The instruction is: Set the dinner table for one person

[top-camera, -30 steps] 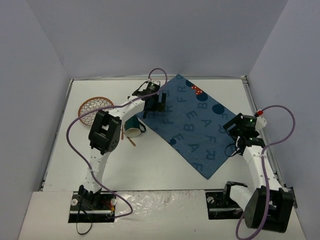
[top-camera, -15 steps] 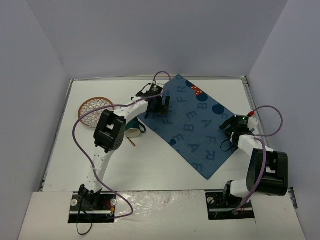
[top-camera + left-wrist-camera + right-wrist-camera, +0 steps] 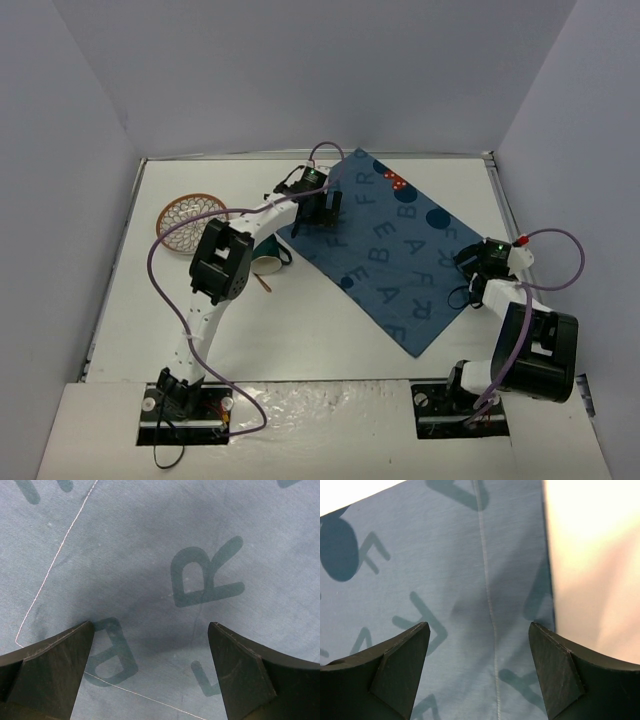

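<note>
The dinner table [image 3: 300, 335] is a white surface with a blue letter-printed mat [image 3: 390, 250] lying on it at a slant. My left gripper [image 3: 325, 210] hovers over the mat's upper left part. In the left wrist view it [image 3: 150, 625] is open, with only the mat's cloth [image 3: 150, 555] between the fingers. My right gripper [image 3: 470, 275] is at the mat's right edge. In the right wrist view it [image 3: 479, 625] is open over the mat's hem [image 3: 487, 580], with bare table [image 3: 592, 555] to the right.
A teal cup [image 3: 266, 262] lies on its side left of the mat, beside a thin brown stick [image 3: 264, 284]. A round woven coaster [image 3: 188, 220] sits at the far left. A small red spotted bow is printed near the mat's far corner. Walls close in on three sides.
The right arm has lowered toward the mat, and its gripper has shifted slightly along the mat's right edge. The left gripper has moved a little right over the mat.
</note>
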Motion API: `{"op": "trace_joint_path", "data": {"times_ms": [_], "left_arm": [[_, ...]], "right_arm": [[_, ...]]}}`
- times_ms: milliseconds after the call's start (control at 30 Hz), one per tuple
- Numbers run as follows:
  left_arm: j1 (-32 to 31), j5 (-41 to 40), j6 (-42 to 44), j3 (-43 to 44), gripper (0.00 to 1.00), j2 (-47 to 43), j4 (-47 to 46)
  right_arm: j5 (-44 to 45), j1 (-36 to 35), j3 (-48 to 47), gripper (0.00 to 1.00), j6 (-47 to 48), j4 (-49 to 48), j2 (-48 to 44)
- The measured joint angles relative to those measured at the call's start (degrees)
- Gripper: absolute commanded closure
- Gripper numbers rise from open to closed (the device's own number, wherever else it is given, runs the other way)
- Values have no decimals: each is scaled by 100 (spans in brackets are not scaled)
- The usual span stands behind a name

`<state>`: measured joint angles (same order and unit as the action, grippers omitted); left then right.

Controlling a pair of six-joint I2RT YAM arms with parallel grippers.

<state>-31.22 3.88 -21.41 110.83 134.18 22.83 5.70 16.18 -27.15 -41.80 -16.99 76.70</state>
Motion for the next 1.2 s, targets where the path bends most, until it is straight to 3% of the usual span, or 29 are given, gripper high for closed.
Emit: {"op": "trace_joint_path", "data": {"times_ms": [367,633,800,967,1200], "left_arm": [[2,89,-3,-42,4,-290,124],[10,3,-4,-170,3,-1768,145],[228,-206,-368,-1037,3,-2857,70],[1142,-305,-945,-2393,3,-3753,19],[3700,52,-1718,-4836,3,-5281,-406]], "right_arm": [[-5,-206,-14,22,244,817,-952],[-63,-1041,-561,22,815,995,-1736],[-554,-1156,-739,18,1145,1103,-1811],[-1104,-1213,-768,9,1421,1170,-1882],[-1860,-1304,-765,0,1596,1085,-1918]]}}
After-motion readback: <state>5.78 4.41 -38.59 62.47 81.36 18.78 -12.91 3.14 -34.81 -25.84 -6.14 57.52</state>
